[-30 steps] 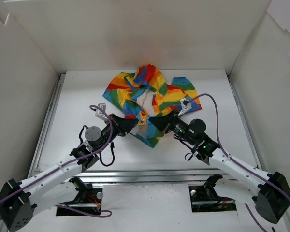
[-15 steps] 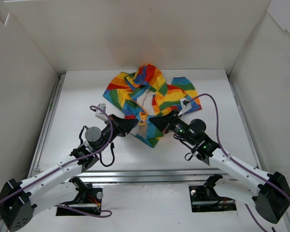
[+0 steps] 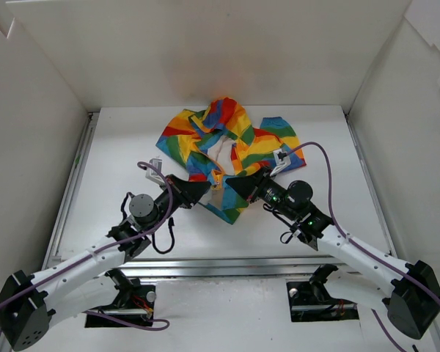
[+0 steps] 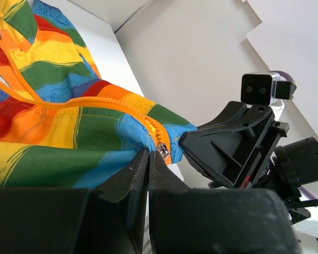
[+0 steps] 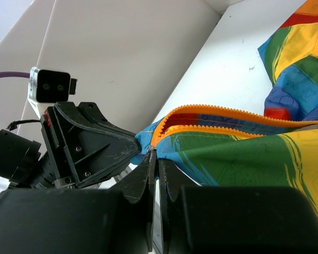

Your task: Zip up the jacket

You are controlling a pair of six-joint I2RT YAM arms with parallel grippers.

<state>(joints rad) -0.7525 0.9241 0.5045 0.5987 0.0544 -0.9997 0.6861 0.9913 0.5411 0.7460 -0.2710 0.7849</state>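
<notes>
pinching crumpled soft jacket (image 3: 231, 139) hem: left tool (image 3: 207, 189), right tool (image 3: 229, 184).

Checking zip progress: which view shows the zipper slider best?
Left wrist: the silver slider sits on the orange zipper right beside the left gripper, which pinches the jacket. Right wrist shows the zipper teeth, but no clear slider. From the top it is too small to tell.
</notes>
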